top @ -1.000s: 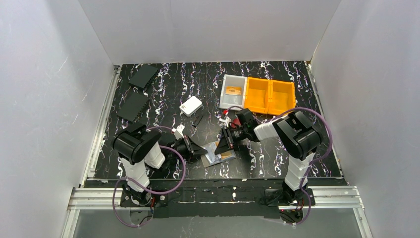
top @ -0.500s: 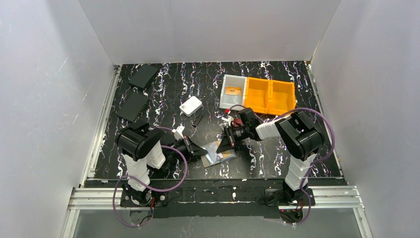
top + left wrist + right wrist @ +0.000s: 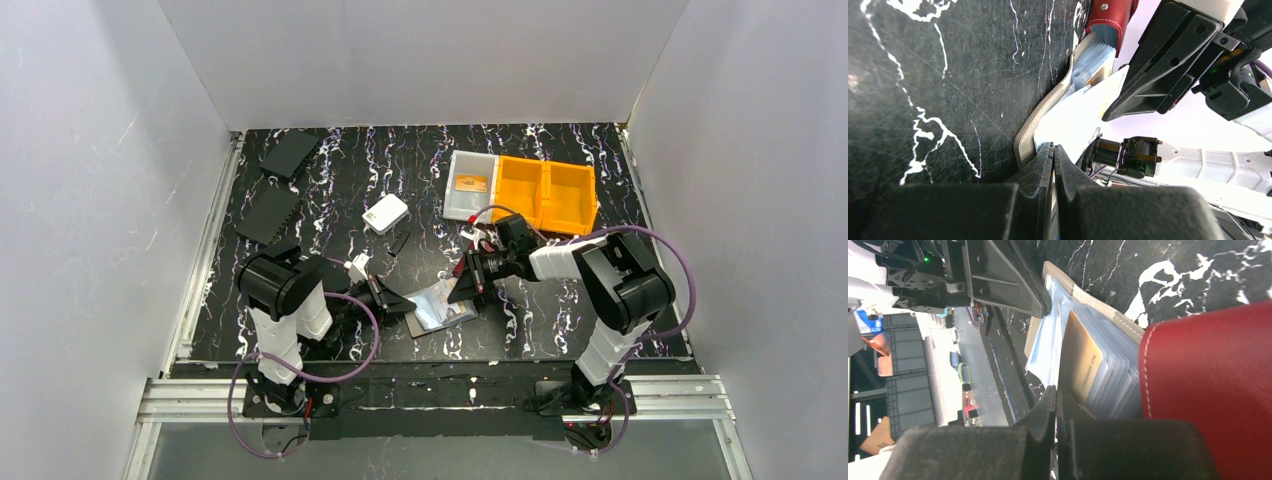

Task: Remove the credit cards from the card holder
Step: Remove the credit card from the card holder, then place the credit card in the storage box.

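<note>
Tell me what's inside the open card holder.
Inside the card holder, a fanned stack of clear sleeves shows, with an orange-brown card in the outermost one. Whatever the sleeves behind it hold is covered by their overlap.

leather-like card holder [image 3: 441,306], smooth marbled table [image 3: 545,322]

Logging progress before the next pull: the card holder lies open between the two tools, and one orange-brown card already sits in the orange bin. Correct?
Not quite: the orange-brown card sits in the white bin, beside the orange bin, as the top view shows. The card holder does lie open between the left tool and the right tool.
</note>
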{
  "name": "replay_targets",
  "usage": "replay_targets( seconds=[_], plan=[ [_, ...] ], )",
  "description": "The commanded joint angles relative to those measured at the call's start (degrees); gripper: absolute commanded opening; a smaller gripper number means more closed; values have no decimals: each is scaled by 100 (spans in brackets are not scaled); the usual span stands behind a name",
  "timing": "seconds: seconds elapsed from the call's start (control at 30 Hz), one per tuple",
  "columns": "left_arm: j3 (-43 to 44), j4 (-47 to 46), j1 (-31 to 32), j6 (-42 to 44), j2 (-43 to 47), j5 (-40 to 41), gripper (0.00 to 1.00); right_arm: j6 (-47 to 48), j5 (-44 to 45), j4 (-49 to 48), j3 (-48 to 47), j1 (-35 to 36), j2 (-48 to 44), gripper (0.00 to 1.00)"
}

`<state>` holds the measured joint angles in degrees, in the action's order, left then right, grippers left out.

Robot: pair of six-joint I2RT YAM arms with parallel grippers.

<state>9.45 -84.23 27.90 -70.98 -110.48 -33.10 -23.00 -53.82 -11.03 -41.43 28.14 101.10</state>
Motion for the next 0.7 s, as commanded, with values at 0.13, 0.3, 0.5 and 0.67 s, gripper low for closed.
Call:
replay_targets(
  seconds=[0.13, 0.3, 0.5, 0.67],
  plan=[
    [-81, 539, -74, 248, 157, 91, 3, 1305, 315, 745, -80, -366, -934, 1],
    [65, 568, -74, 223, 552, -101, 9, 1483, 83, 806, -14, -508, -1313, 1],
    [250, 908, -74, 202, 1268, -330, 20, 1674, -150, 964, -189, -640, -1471, 1],
    [401, 1920, -74, 496, 2208, -377, 25, 2654, -336, 1993, -718, -735, -1595, 1]
  ],
)
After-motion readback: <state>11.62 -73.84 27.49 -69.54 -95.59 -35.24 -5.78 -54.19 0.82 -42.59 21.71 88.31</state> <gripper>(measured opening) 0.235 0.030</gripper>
